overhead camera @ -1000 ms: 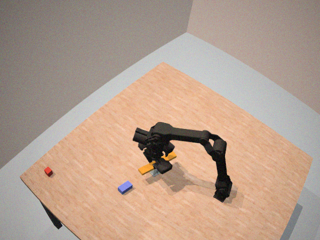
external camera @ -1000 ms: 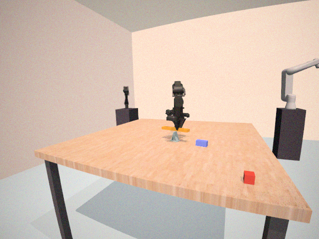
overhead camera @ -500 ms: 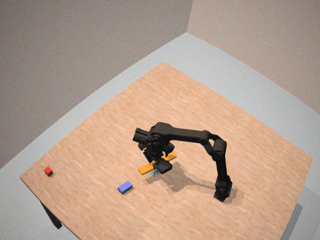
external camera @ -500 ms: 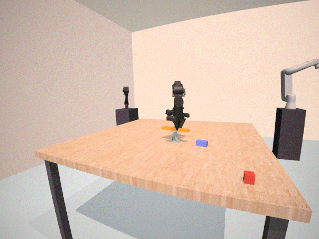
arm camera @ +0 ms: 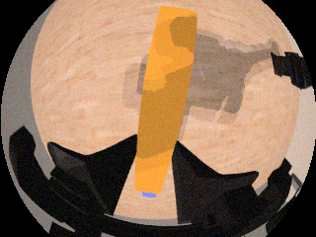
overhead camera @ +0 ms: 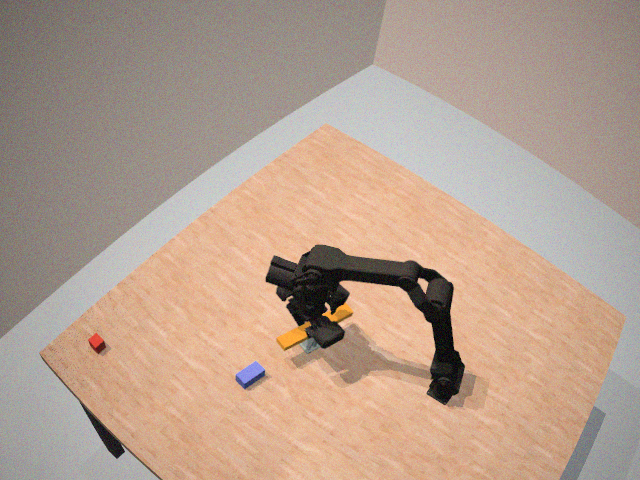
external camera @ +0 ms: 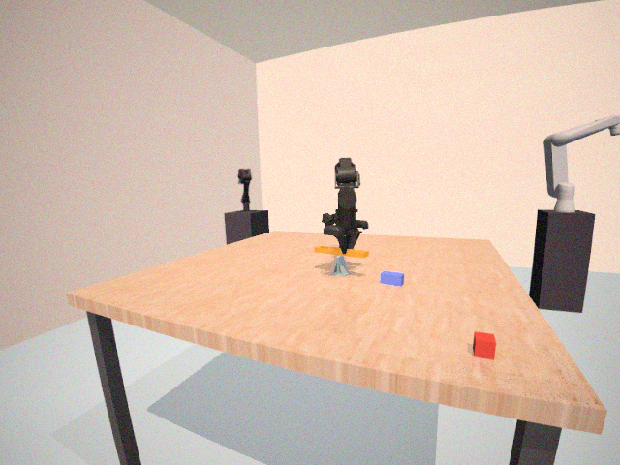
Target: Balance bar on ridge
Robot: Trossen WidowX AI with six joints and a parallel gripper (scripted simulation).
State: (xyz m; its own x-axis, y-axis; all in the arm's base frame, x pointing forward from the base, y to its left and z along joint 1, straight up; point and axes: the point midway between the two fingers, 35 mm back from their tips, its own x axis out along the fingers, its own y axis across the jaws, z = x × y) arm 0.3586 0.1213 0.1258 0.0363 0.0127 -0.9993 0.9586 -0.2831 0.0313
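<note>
The orange bar (overhead camera: 292, 338) (external camera: 357, 253) (arm camera: 163, 109) is held above the table, its long side running between the fingers. My gripper (overhead camera: 316, 326) (external camera: 344, 250) (arm camera: 156, 147) is shut on it, near its middle in the top and exterior views. The grey-green ridge (overhead camera: 309, 345) (external camera: 340, 266) stands on the table under the bar; in the exterior view its top is at or just under the bar's underside, and I cannot tell whether they touch. In that view the bar looks nearly level, its right end slightly lower. The ridge is hidden in the wrist view.
A blue block (overhead camera: 250, 374) (external camera: 391, 278) (arm camera: 149, 195) lies on the table (overhead camera: 206, 289) (external camera: 225, 300) near the ridge. A red cube (overhead camera: 96, 343) (external camera: 483, 345) lies farther off, near the table's corner. Other arms stand on dark pedestals (external camera: 560, 264) (external camera: 245, 226) beyond the table.
</note>
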